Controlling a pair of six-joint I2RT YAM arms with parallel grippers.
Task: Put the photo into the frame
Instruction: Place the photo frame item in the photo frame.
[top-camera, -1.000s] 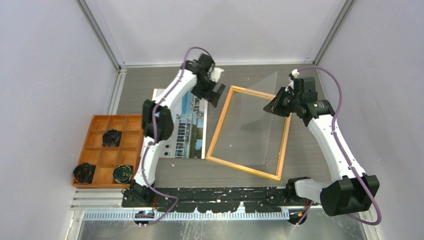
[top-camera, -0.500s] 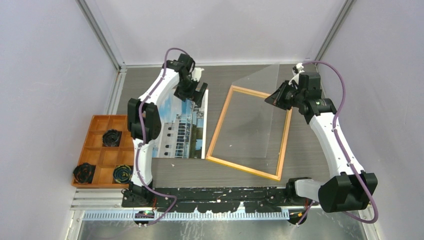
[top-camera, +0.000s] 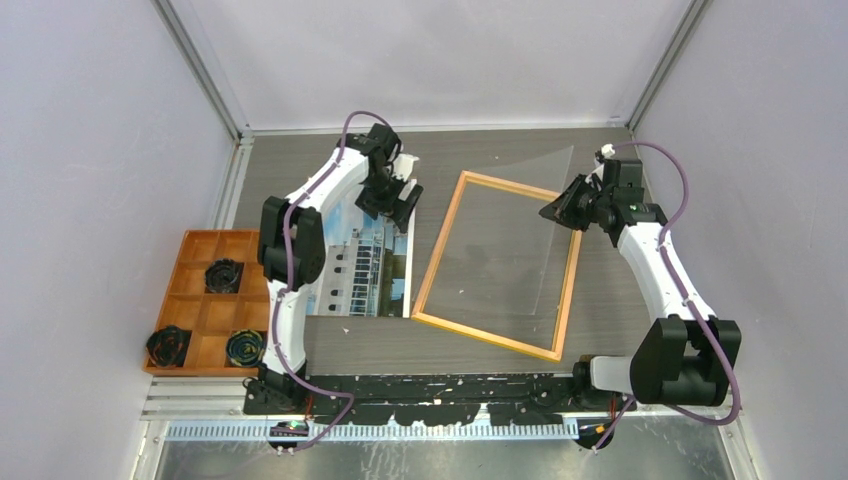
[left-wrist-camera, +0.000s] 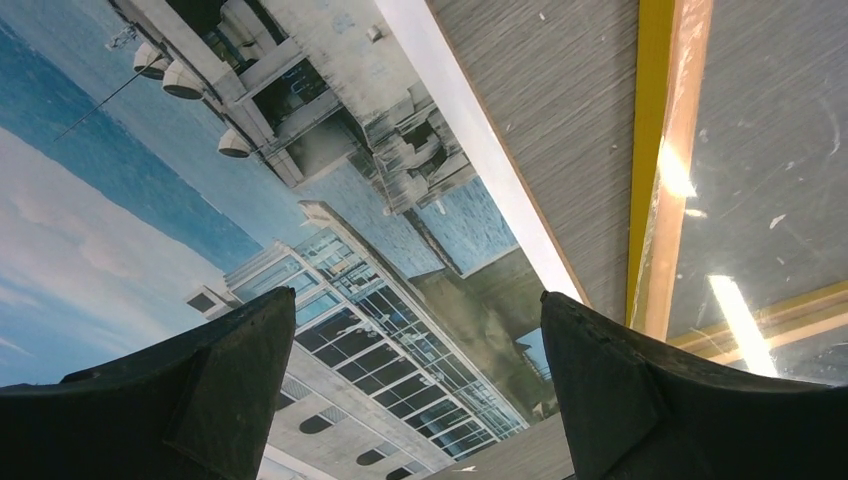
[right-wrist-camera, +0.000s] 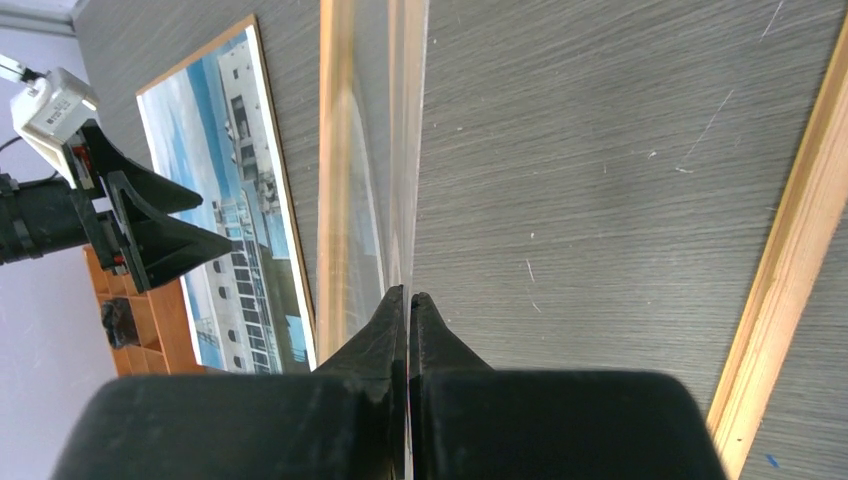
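Grey wood-grain bench (top-camera: 380, 345), enclosed by pale walls, carries all task parts.

**Progress**
- Frame (top-camera: 485, 337) lies flat at bench centre, with bare bench showing through its opening.
- Pane (top-camera: 530, 190) is lifted clear at its right edge and tilted over the frame's 1 o'clock corner. Whether its near edge rests on the frame cannot be determined.
- Photo (top-camera: 375, 265) lies face up on the bench at 9 o'clock of the frame, just beside its left rail. It is not yet gripped and not yet in the frame.
- Judged remaining: grip the photo, move it into the frame opening, and refit the pane.

**Claw states**
- Right claw (top-camera: 560, 212): fingers together, clamped on the pane's edge.
- Left claw (top-camera: 397, 200): fingers wide apart, holding nothing.

**Photo relative to left claw**
- The claw hangs over the photo's 1 o'clock corner.
- The rest of the print extends toward 7 o'clock from the claw.
- The wrist view shows the print's white right border running between the two fingers, with the frame rail at 3 o'clock.
- Contact with the paper cannot be confirmed.
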